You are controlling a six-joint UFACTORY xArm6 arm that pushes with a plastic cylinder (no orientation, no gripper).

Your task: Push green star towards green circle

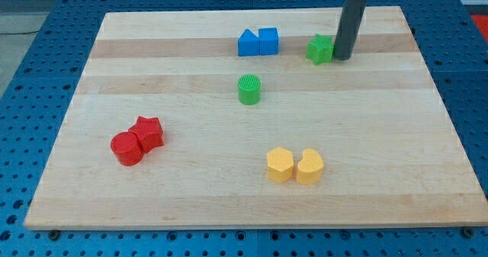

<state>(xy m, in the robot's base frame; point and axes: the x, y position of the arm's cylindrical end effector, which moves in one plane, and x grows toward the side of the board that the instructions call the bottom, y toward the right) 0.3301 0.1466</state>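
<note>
My tip (342, 58) touched the green star (320, 49) at its three o'clock, gripless, positioned to shove it toward the green circle (249, 89) at eight o'clock.

I find nothing to read from my station: no words, numbers, brand marks or signs anywhere in the camera view. The wooden board (252, 135) carries only its grain, and the coloured blocks have plain faces with no labels. The dark rod has no marking that I can make out, though its top is cut off at the view's top, so something may sit there out of sight.
</note>
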